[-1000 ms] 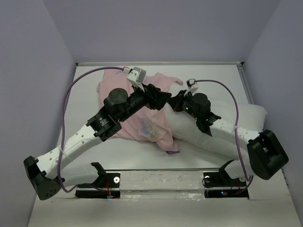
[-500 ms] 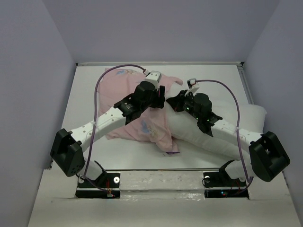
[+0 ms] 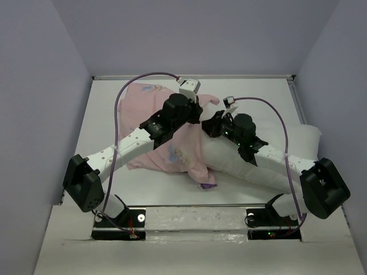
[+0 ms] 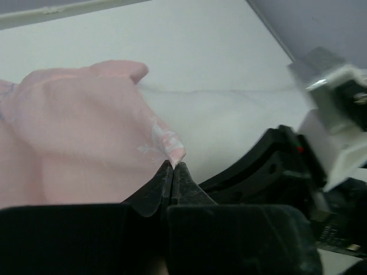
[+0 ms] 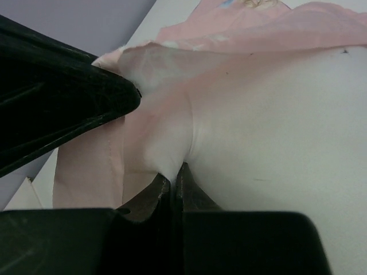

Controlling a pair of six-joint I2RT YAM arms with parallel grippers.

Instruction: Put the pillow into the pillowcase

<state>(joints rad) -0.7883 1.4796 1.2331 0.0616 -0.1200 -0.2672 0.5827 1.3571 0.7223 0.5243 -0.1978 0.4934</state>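
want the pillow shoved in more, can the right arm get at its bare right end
Probably not as it stands: the right claw is shut on the pillow, and the bare end of the pillow lies back near that arm's own elbow. Nothing covers it, though.

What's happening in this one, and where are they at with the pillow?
Both arms meet at the open end of the pillowcase. The left gripper has its jaws shut on the pink edge; the right gripper pinches the pillow's end there. The pillow is partly inside, its other end bare on the table.
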